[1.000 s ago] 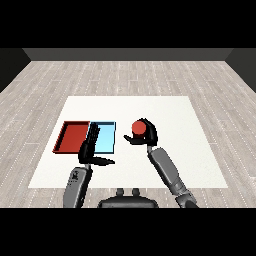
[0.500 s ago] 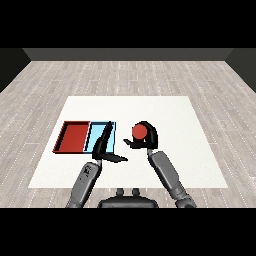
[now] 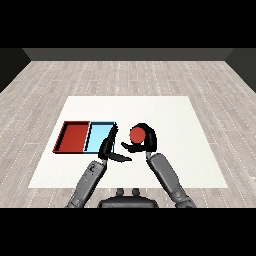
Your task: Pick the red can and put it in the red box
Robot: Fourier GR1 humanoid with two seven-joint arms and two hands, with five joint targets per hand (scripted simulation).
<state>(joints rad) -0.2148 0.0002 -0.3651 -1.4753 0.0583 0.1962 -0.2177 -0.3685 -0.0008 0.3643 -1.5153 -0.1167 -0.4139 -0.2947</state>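
The red can (image 3: pixel 137 134) is held in my right hand (image 3: pixel 148 140), whose fingers curl round it just right of the light blue tray (image 3: pixel 99 136). It sits slightly above the table. The red tray (image 3: pixel 74 137) lies to the left of the blue one. My left hand (image 3: pixel 109 146) stands with straight fingers at the blue tray's right edge, thumb stretched toward the can, holding nothing.
Both trays lie side by side on the white table (image 3: pixel 170 115), left of centre. Grey forearms come in from the lower corners. A wooden floor surrounds the table.
My right hand has carried the red can leftward toward the trays. My left hand has shifted right and up, next to the blue tray's right edge.
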